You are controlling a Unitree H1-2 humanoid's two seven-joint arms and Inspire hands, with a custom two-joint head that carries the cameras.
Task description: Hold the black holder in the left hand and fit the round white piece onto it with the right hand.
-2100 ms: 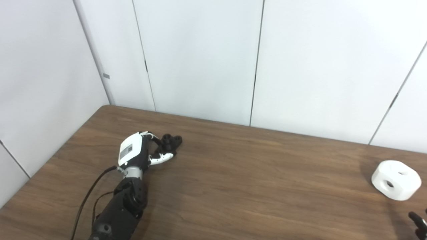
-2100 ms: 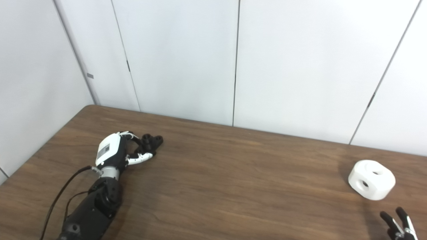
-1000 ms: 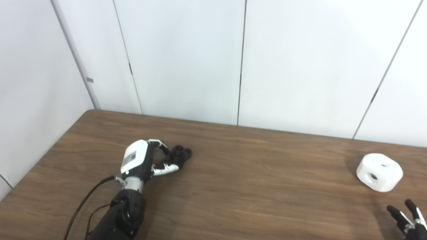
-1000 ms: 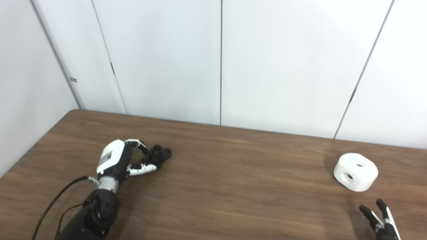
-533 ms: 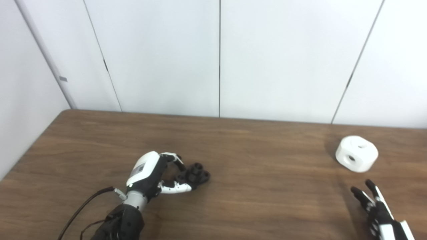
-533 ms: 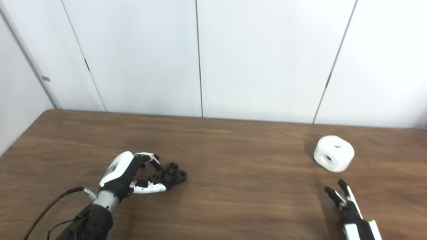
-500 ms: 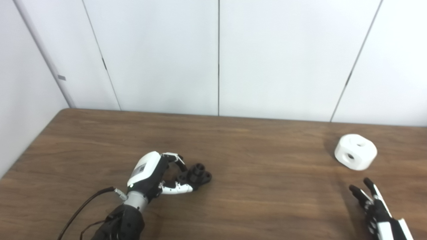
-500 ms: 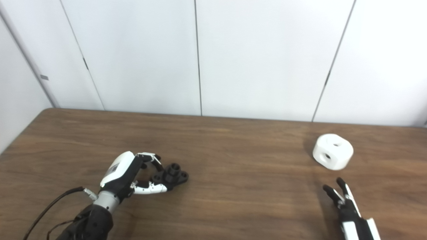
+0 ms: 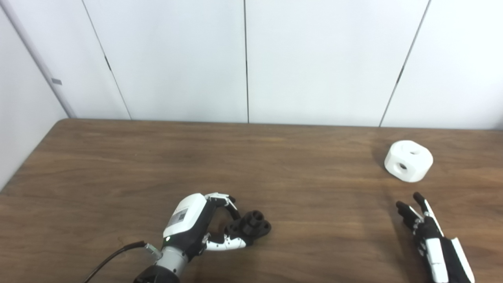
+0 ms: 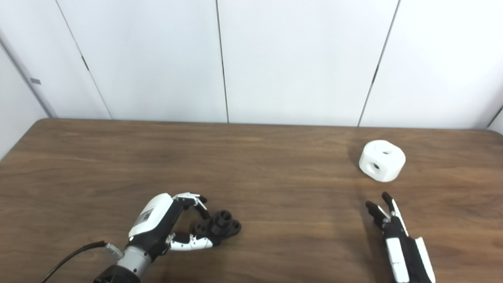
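On wood-grain table (image 9: 118, 165), left hand (image 9: 188, 226) fingers clamp knobbly black holder (image 9: 251, 227); right hand (image 9: 432, 239) fingers apart.

1 black holder (image 9: 251, 226), 1 white piece (image 9: 408, 161), 2 hands: left hand (image 9: 196, 224), right hand (image 9: 430, 239).

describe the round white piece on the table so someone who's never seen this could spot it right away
On the brown wooden table, look to the far right side, near the white wall. The round white piece sits there alone, beyond the right hand; it's a chunky block with dark round holes.

Black holder (image 9: 251, 227); white round piece (image 9: 408, 161); brown wood-grain table (image 9: 118, 165).
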